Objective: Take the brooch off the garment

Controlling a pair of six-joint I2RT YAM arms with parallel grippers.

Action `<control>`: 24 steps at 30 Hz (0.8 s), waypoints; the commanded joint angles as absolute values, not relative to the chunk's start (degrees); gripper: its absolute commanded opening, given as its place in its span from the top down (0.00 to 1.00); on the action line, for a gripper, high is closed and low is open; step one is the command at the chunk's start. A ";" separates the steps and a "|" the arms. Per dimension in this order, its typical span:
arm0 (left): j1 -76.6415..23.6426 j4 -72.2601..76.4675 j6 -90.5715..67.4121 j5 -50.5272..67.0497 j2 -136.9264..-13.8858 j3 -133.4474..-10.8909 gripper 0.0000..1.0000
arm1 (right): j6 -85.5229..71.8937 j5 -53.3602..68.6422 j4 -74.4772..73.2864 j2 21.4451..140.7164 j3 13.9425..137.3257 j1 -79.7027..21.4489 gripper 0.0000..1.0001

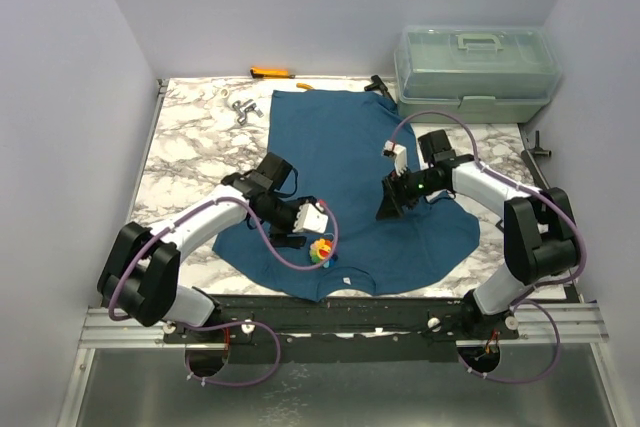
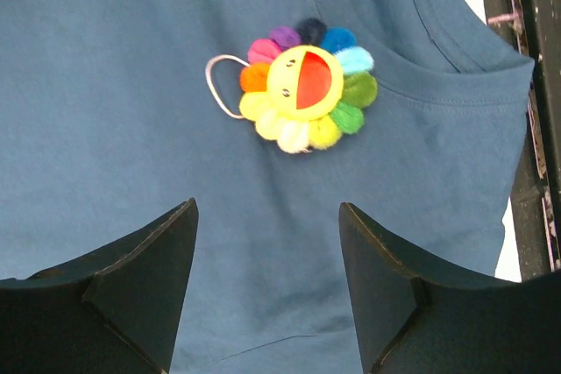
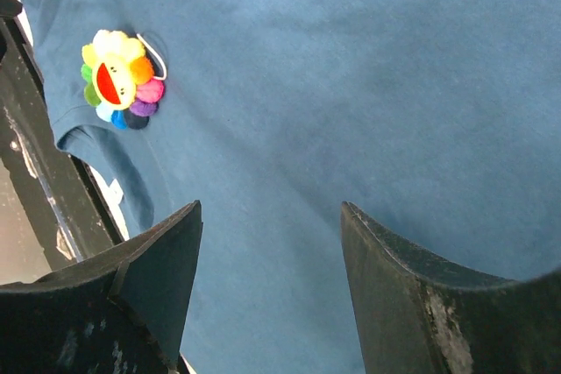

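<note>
The garment [image 1: 340, 152] is a dark teal T-shirt lying flat on the marble table, its neck toward the near edge. The brooch [image 1: 320, 252] is a small rainbow-petalled flower with a yellow face and red mouth, lying on the cloth beside the collar. My left gripper [image 1: 292, 239] hovers just left of it, open. In the left wrist view the brooch [image 2: 307, 85] lies ahead of the left gripper [image 2: 266, 205], with only garment [image 2: 114, 111] between the fingers. My right gripper [image 1: 388, 209] is open over the shirt's middle. From the right wrist the brooch [image 3: 121, 81] sits far left of the right gripper [image 3: 270, 205].
A translucent green lidded box [image 1: 475, 72] stands at the back right. An orange-handled tool [image 1: 270, 73] and small metal pieces [image 1: 240, 109] lie at the back left. A black rail [image 1: 340, 312] runs along the near edge, close to the collar [image 2: 438, 59].
</note>
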State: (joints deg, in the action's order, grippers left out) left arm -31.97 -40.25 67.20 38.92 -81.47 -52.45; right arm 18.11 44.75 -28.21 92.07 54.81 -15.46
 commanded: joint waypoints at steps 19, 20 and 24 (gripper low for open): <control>-42.63 -29.33 66.63 34.34 -74.29 -42.78 0.42 | 15.96 43.78 -24.89 95.06 57.47 -21.18 0.35; -43.49 -29.35 66.61 34.35 -74.78 -43.01 0.43 | 15.85 43.69 -24.73 94.88 57.28 -21.26 0.35; -47.98 -29.17 69.39 31.42 -76.97 -42.30 0.47 | 15.41 43.77 -24.26 95.08 57.33 -21.38 0.35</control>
